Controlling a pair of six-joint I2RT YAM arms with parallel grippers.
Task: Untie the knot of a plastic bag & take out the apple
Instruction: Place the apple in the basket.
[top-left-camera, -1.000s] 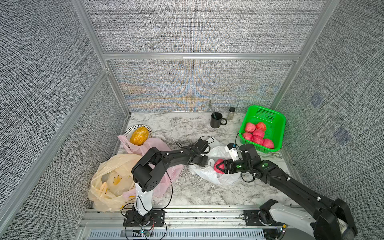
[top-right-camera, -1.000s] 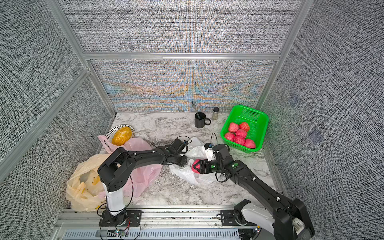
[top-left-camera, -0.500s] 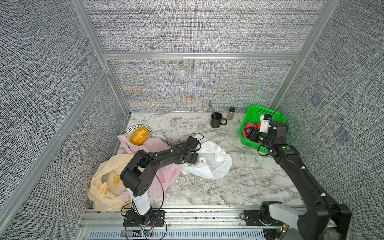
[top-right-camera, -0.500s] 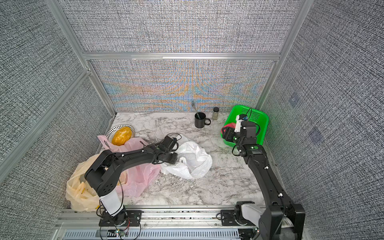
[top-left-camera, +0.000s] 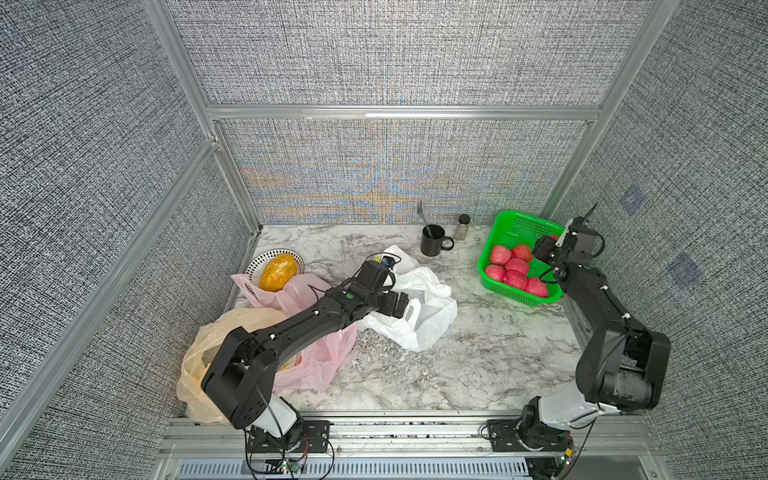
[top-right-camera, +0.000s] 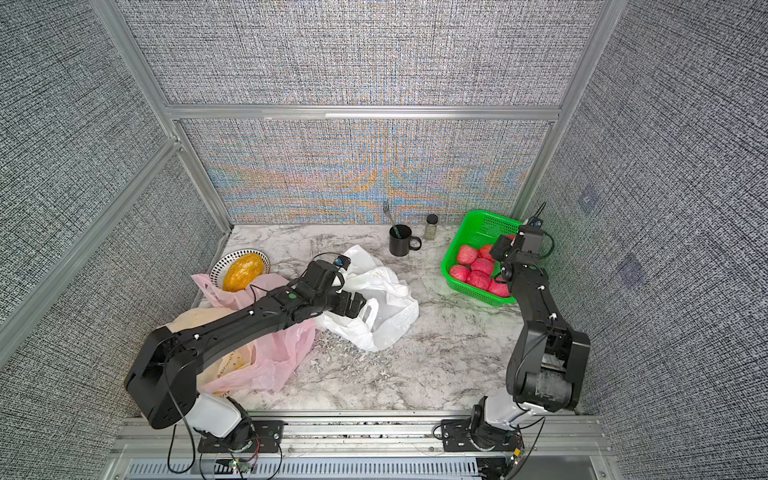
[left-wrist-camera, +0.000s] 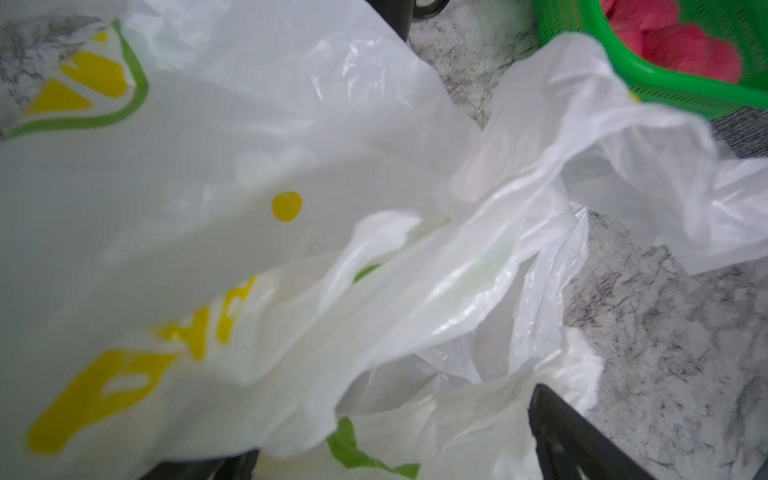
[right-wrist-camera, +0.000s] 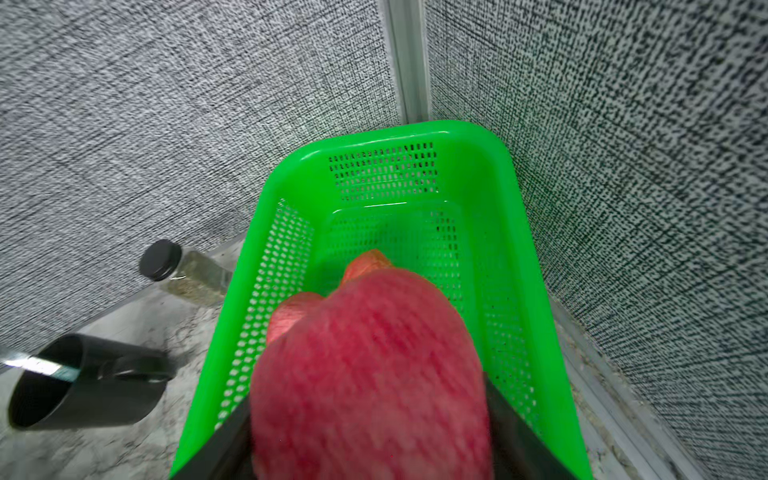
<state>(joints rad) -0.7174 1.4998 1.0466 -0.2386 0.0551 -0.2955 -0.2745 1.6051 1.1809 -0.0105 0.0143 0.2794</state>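
Apple (right-wrist-camera: 370, 365) out of the white bag (top-left-camera: 419, 320), gripped by the right hand (top-left-camera: 545, 248) above the green basket (top-left-camera: 519, 301); bag slack on the table (top-left-camera: 478, 353).

Right hand's fingers are closed on the apple's flanks. It looks firm, round and moderately heavy, and probably bruisable, so a grip across the widest part with a low release should suit it. The surface is red and streaky; whether that is skin or a sleeve I cannot tell. Left hand (top-left-camera: 397, 305) is spread wide over the bag and clamps nothing, with loose film lying between its fingers. The bag looks thin, light, slippery and crumpled, best pinched at a handle loop or a bunched fold. Its print is yellow block letters, a yellow dot and a green-edged emblem; blurred and folded, the wording is unreadable.
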